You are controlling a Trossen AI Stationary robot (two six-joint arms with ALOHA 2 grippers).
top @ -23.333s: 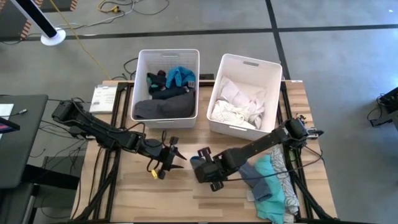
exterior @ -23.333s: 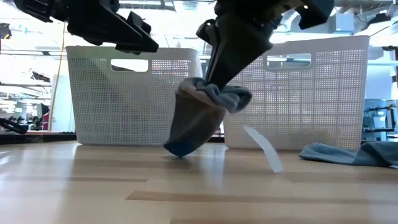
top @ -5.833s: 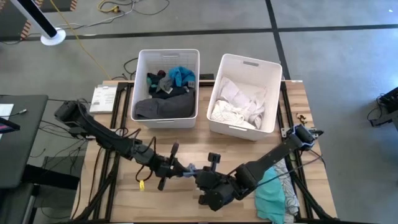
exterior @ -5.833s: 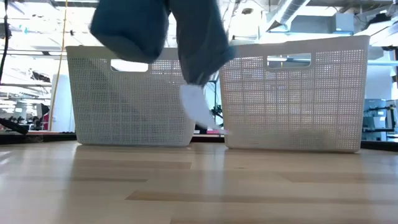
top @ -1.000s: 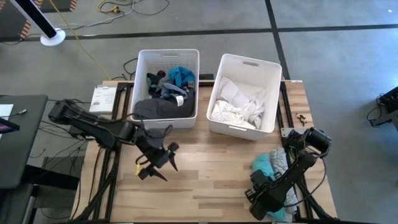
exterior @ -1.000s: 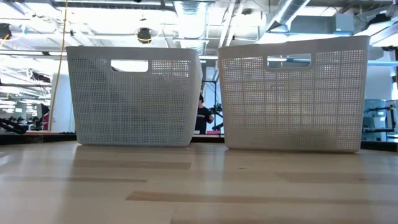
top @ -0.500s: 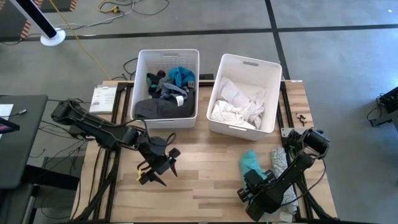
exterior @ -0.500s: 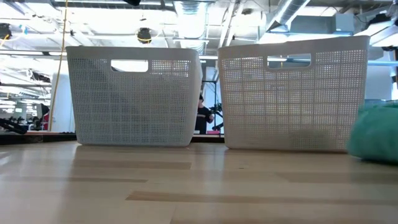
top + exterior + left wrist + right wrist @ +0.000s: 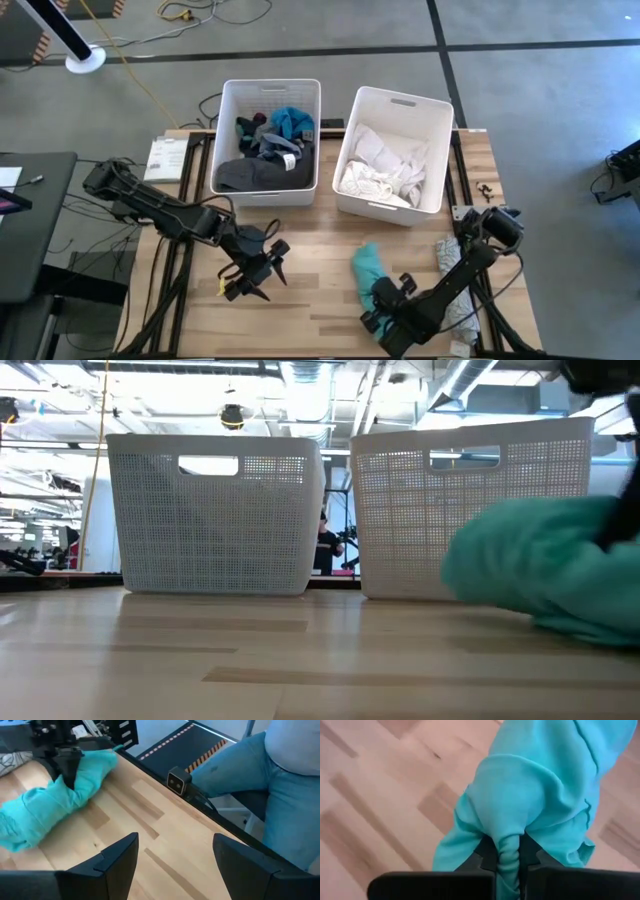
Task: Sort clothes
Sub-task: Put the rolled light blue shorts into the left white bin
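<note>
A teal garment (image 9: 367, 270) lies on the table's near right part; it also shows in the low view (image 9: 540, 585), the left wrist view (image 9: 55, 800) and the right wrist view (image 9: 535, 785). My right gripper (image 9: 385, 298) is shut on it. My left gripper (image 9: 262, 275) is open and empty over the table's middle left. A white garment with dark pattern (image 9: 447, 255) lies at the right edge. Dark and blue clothes fill the left bin (image 9: 225, 120); white clothes fill the right bin (image 9: 440, 130). My right gripper pinches a bunched fold of the teal garment (image 9: 509, 851) between its two fingers, at the garment's near end. The fingers come down at a slant from the table's near side. The rest of the garment trails on the table toward the far side.
The two white bins stand side by side at the table's far edge. A white paper (image 9: 165, 158) lies at the far left. A person in jeans (image 9: 280, 785) sits beyond the table's near edge. Bare wood lies between my two grippers.
My right gripper has gone toward the table's left edge, dragging the teal garment along the table away from the patterned garment at the right edge. My left gripper has stayed about where it was.
</note>
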